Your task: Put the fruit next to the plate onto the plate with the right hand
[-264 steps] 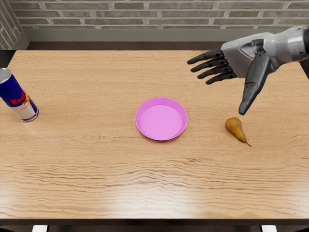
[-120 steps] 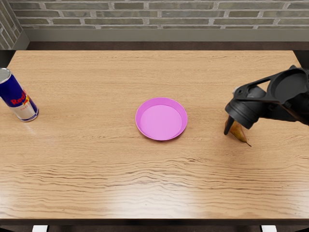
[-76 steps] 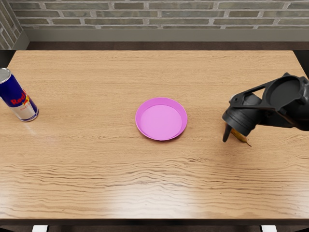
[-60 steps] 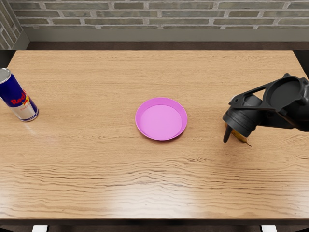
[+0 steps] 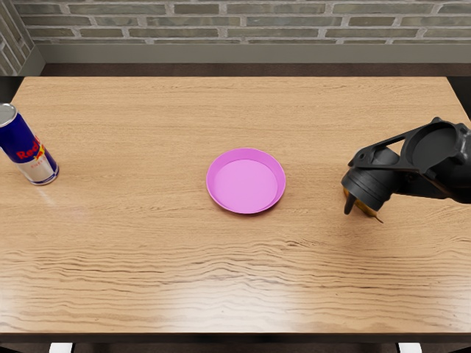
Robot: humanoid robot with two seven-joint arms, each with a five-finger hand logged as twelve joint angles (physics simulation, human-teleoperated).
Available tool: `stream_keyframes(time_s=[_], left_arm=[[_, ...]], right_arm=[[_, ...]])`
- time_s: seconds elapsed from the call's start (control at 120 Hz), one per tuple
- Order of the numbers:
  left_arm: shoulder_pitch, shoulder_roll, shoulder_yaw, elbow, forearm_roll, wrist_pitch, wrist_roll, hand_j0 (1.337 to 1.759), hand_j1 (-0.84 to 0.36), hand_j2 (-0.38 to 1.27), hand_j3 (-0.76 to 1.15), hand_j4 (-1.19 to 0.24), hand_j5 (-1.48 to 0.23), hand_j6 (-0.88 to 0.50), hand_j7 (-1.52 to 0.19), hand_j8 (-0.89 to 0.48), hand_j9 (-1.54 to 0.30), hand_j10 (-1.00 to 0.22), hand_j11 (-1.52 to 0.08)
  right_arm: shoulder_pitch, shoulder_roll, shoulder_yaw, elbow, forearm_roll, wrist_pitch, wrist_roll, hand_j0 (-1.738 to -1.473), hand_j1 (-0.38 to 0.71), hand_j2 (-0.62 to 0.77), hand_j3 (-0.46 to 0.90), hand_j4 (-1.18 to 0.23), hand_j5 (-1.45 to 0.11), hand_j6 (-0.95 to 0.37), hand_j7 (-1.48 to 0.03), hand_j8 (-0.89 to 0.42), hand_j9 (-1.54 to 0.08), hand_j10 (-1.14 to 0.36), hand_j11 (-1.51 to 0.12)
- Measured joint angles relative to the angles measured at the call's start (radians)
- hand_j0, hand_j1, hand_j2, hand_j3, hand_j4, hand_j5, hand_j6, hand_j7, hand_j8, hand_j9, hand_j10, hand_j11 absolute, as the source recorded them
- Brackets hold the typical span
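Note:
The pink plate (image 5: 246, 181) sits at the middle of the table. To its right lies the brown pear (image 5: 367, 212), of which only a sliver and the stem show on the wood. My right hand (image 5: 360, 197) hangs directly over the pear, seen from the back, and covers most of it. Its dark forearm comes in from the right edge. How the hand stands around the pear is hidden under the palm. The left arm does not show.
A blue and silver drink can (image 5: 23, 146) stands at the far left edge of the table (image 5: 147, 250). A brick wall runs along the back.
My right hand came down from above the table onto the pear, then shifted slightly right and lower over it. The pear, the plate and the can have not moved.

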Motion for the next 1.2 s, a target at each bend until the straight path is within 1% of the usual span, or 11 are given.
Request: stream_keyframes(time_s=[0.15,0.492,0.675,0.983,1.2], left_arm=[[0.0,0.0,0.0,0.0,0.0,0.0,0.0,1.658,0.35,0.0,0.0,0.0,0.0,0.0,0.0,0.0,0.0,0.0,0.0],[0.0,0.0,0.0,0.0,0.0,0.0,0.0,1.658,0.35,0.0,0.0,0.0,0.0,0.0,0.0,0.0,0.0,0.0,0.0],[0.0,0.0,0.0,0.0,0.0,0.0,0.0,1.658,0.35,0.0,0.0,0.0,0.0,0.0,0.0,0.0,0.0,0.0,0.0],[0.0,0.0,0.0,0.0,0.0,0.0,0.0,1.658,0.35,0.0,0.0,0.0,0.0,0.0,0.0,0.0,0.0,0.0,0.0],[0.0,0.0,0.0,0.0,0.0,0.0,0.0,1.658,0.35,0.0,0.0,0.0,0.0,0.0,0.0,0.0,0.0,0.0,0.0]], right_arm=[[0.004,-0.011,-0.001,0.003,-0.001,0.0,0.0,-1.658,-0.03,-0.05,0.0,-0.27,-0.35,-0.27,-0.35,-0.27,-0.35,-0.27,-0.35],[0.009,-0.019,-0.003,0.006,-0.001,0.0,0.0,-1.658,0.01,-0.06,0.0,-0.3,-0.39,-0.3,-0.39,-0.3,-0.39,-0.3,-0.39],[0.01,-0.022,-0.003,0.006,-0.001,0.0,0.0,-1.658,0.06,-0.07,0.0,-0.34,-0.44,-0.34,-0.44,-0.34,-0.44,-0.34,-0.44],[0.002,-0.018,-0.003,0.006,-0.001,0.0,0.0,-1.658,0.09,-0.07,0.0,-0.36,-0.47,-0.36,-0.47,-0.36,-0.47,-0.36,-0.47],[0.003,-0.02,-0.002,0.006,-0.001,0.0,0.0,-1.658,0.14,-0.08,0.0,-0.41,-0.53,-0.41,-0.53,-0.41,-0.53,-0.41,-0.53]])
